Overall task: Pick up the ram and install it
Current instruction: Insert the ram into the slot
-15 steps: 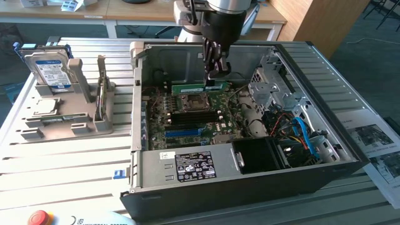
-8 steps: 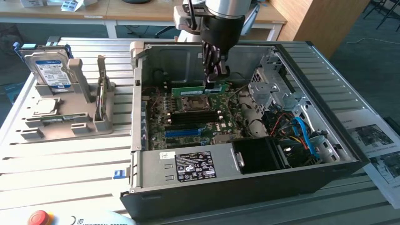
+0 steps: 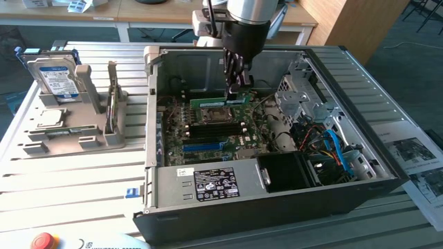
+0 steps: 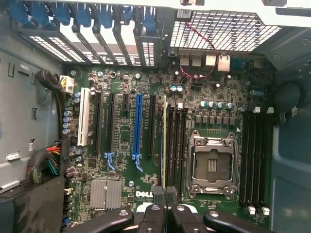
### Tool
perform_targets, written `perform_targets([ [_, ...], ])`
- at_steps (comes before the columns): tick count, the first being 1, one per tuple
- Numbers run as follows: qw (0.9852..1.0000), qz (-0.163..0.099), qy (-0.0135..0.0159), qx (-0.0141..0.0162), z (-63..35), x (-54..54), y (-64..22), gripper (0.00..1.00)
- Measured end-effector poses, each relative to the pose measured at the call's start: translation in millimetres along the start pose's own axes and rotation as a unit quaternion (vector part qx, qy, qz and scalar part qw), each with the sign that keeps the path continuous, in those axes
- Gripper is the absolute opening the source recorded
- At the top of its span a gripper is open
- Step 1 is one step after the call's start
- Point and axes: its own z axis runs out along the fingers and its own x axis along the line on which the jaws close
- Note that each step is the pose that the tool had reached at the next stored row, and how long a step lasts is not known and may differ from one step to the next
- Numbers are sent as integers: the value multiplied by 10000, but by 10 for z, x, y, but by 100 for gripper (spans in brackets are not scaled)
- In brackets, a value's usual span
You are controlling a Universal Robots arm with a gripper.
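- While the gripper (image 3: 237, 92) is clamped on the ram (image 3: 216, 102), the stick sits inside the open computer case (image 3: 277, 205), edge-down above the motherboard (image 3: 207, 137), close to the CPU socket (image 3: 211, 114).
- From the wrist view the gripper (image 4: 165, 194) looks straight down the ram (image 4: 164, 141), which shows as a thin pale line running parallel to the black memory slots (image 4: 178, 145), on the side of that bank away from the socket (image 4: 212, 165).
- Whether the bottom edge has entered a slot or hangs just above one, I cannot tell.
- Judged from this, the step in hand is seating the stick, and alignment matters most: the thin line should lie directly over one slot along its whole length, not beside it or at a slant.
- Lowering ought to be straight and vertical, so both ends meet the slot together; a tilted stick would likely jam at one end.
- Pressure is best applied slowly and evenly. The grip sits near the upper edge and towards one end in the exterior view, so the far end may lag and need watching.
- Nearby capacitors (image 4: 210, 104) and the red cable (image 4: 201, 43) look clear of the path, though the case wall (image 3: 187, 67) is close behind the arm.
- On the table (image 3: 69, 181), the hard drive (image 3: 57, 78) and CPU chip (image 3: 49, 118) rest in their grey holder (image 3: 90, 137), well apart from the work.
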Motion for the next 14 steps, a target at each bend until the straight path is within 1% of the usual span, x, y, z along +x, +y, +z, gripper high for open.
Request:
perform_targets([
  [6,10000,0,0,0,56,0,-2,11],
  [14,10000,0,0,1,154,-1,-5,11],
])
